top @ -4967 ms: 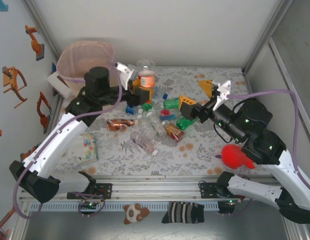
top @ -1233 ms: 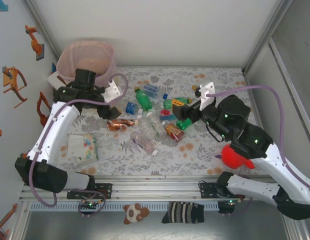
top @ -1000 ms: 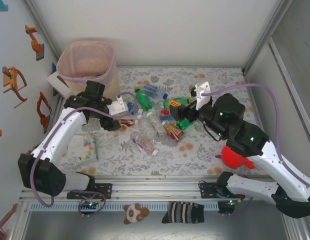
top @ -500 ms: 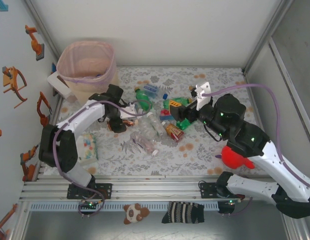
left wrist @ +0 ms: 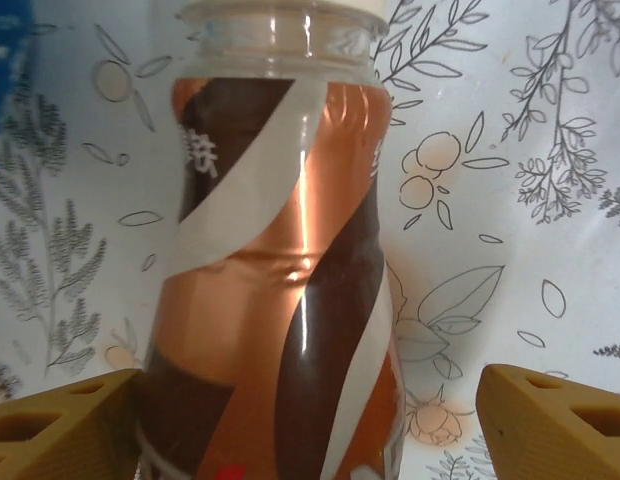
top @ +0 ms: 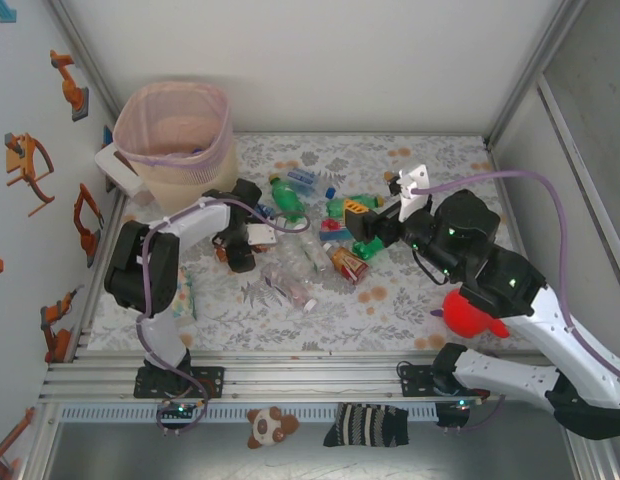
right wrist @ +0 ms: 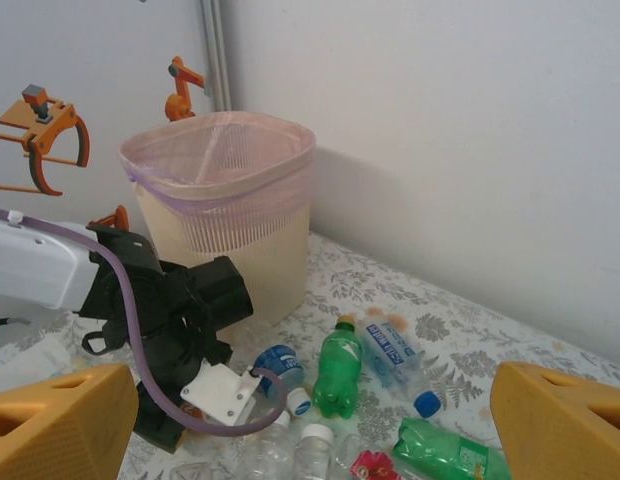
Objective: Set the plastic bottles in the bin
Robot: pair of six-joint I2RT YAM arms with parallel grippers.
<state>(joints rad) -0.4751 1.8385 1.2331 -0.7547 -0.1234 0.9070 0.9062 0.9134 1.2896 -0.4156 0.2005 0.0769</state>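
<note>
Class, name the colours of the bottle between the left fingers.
The bottle is copper with dark brown and white diagonal bands; left wrist view.

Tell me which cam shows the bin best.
Right wrist: the bin stands in near-full side view, with rim, purple band and wall clear. Top external sees it from above, mostly rim and inside.

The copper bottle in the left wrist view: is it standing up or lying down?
Lying down: the copper bottle shows its long side against the flowered tablecloth, between the spread fingertips of the left gripper.
</note>
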